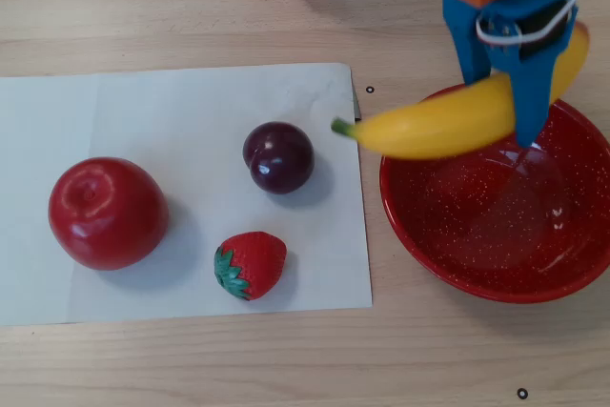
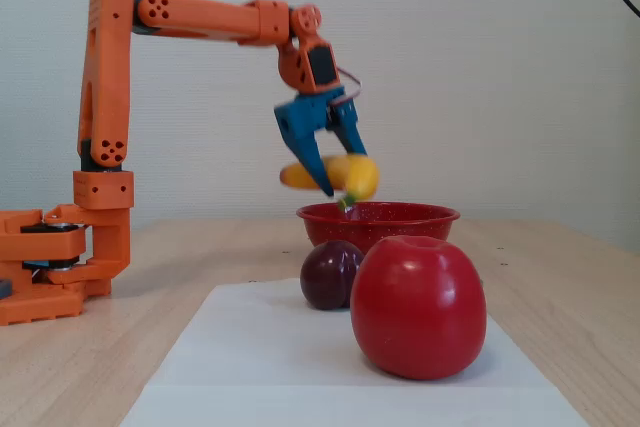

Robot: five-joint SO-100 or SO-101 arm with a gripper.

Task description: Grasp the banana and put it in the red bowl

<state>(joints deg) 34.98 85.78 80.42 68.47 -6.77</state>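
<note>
Above the pale wooden bench (image 1: 143,26), the blue end effector (image 1: 519,126) clamped the long yellow plastic banana (image 1: 448,126), whose green stem overhung the glossy speckled red bowl's (image 1: 496,274) rim and might have tipped out on release.

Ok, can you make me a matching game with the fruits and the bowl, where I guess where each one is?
Things:
1. long yellow plastic banana
2. big shiny red speckled bowl
3. round dark purple plum
4. small red strawberry with green leaves

Places:
A. on the white paper, nearest its bottom edge in the overhead view
B. held in the blue gripper
C. on the bare wooden table
D. on the white paper, closest to the bowl

Pairs: 1-B, 2-C, 3-D, 4-A
</note>
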